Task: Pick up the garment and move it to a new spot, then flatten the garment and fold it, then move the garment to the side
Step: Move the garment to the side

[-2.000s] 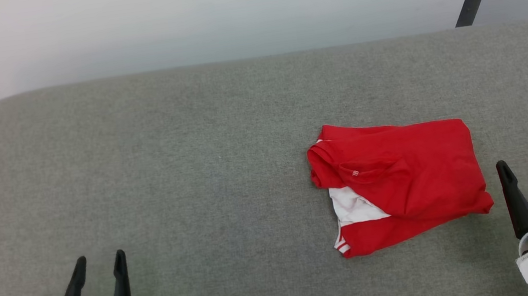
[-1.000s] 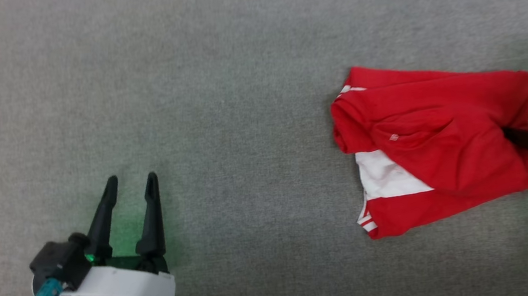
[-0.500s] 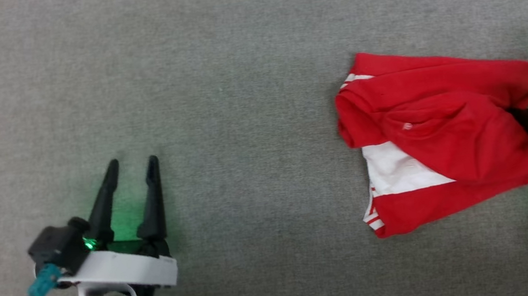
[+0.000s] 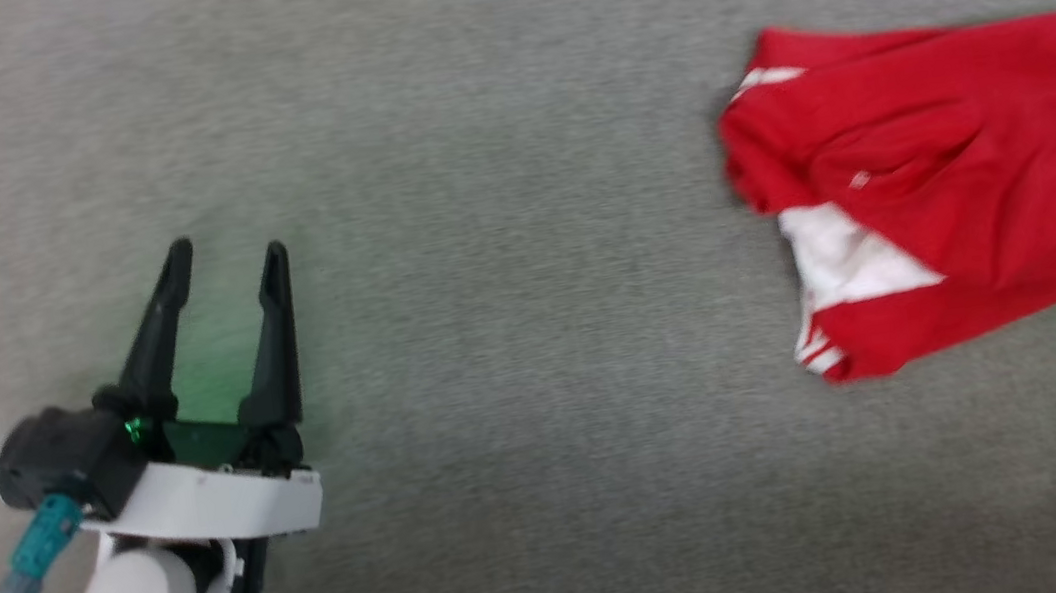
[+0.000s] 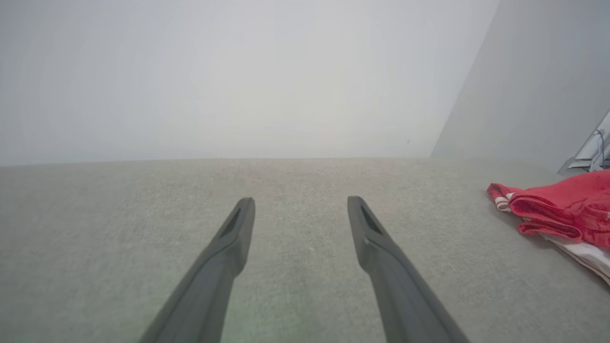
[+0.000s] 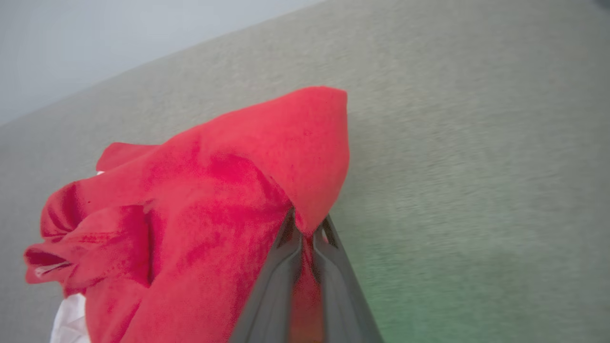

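Garment point(image 4: 976, 171): rumpled soft red cloth, white lining, on nubby grey surface point(image 4: 521, 237).

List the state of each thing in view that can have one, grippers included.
left gripper: open, empty, apart from the jersey.
right gripper: shut, pinching a fold of the jersey.
jersey: bunched up, not flattened, white lining showing; one part drawn up at the pinch, its other end lying on the grey surface.
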Tool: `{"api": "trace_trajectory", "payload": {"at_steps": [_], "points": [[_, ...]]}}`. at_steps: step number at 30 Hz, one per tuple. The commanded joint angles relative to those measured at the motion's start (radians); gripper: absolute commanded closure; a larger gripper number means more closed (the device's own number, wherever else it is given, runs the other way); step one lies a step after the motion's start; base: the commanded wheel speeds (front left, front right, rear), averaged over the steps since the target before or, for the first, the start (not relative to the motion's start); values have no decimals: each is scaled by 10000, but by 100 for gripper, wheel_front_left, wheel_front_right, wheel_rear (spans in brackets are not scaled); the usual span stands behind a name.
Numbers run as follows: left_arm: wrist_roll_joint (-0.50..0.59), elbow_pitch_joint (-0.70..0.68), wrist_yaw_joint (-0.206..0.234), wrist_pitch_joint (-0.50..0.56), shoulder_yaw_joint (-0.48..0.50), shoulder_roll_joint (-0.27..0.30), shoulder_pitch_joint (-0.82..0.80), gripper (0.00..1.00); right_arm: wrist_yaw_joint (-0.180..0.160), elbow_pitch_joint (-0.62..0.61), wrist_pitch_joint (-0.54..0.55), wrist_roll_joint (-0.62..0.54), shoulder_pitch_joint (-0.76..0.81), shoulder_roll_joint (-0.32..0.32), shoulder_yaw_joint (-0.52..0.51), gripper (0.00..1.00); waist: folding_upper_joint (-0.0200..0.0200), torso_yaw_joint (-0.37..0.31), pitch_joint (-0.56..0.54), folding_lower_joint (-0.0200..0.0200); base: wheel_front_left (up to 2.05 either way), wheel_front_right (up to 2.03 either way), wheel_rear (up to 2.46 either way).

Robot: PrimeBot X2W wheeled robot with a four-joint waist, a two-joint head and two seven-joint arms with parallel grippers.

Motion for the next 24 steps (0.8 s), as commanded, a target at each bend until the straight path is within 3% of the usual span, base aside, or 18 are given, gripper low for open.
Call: {"api": "trace_trajectory", "payload": {"at_steps": [1,12,24], "points": [[94,-84,-18,-8,-41,131,-196,0,-3,88,-204,-76,-164,-88,-187,100,-1,-559,274,0,0,0,0],[-126,-647,-6,-8,-887,1278,-1321,0,-3,1349,-1889,-540,-759,-658,-1228,100,-1,-1478,854,0,0,0,0],[-158,-1223,-2,0,-1561,2833,-2510,0,-4,3402,-2914,-2060,-2871,-1399,-527,100,-1,-1535,1610,0,0,0,0]]}}
